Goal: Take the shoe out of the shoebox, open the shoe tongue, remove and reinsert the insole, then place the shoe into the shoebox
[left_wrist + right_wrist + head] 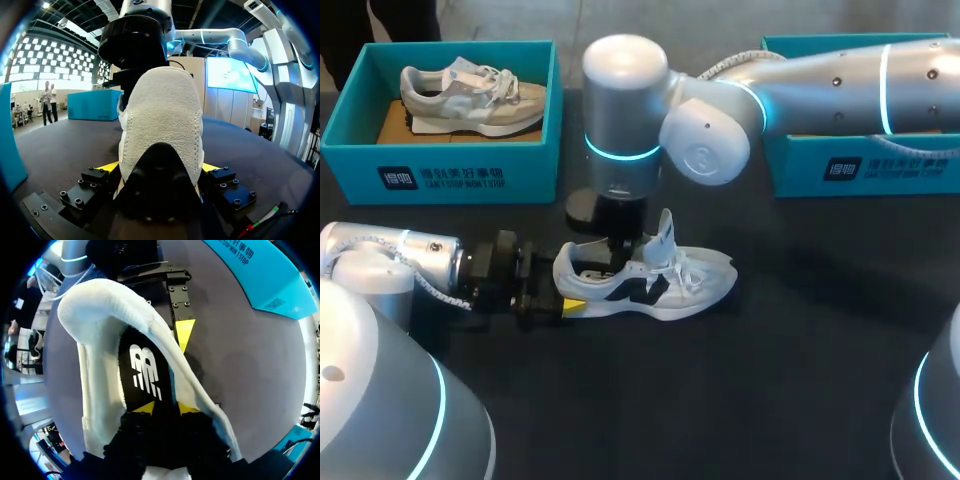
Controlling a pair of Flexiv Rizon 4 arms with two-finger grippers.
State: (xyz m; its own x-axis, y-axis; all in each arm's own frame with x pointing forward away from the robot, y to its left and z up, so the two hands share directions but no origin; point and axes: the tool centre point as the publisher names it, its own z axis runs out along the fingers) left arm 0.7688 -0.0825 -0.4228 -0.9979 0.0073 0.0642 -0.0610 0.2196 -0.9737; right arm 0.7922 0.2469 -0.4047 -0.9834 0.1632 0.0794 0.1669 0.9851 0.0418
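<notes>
My left gripper (160, 169) is clamped on the heel of the white mesh sneaker with a black side mark (655, 280). It stands on its sole on the dark table (800, 380) with its tongue lifted. My right gripper (165, 407) reaches into its opening, at the black insole (145, 375) with a white logo; whether it pinches anything I cannot tell. A teal cardboard shoebox with white print on its front (440, 172) holds a grey sneaker (470, 95).

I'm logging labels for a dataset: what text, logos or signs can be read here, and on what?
Left box front: white logo and two lines of print, too blurred to quote.
Right box front: similar print, also blurred.
Insole in the shoe: white logo, no words.
</notes>
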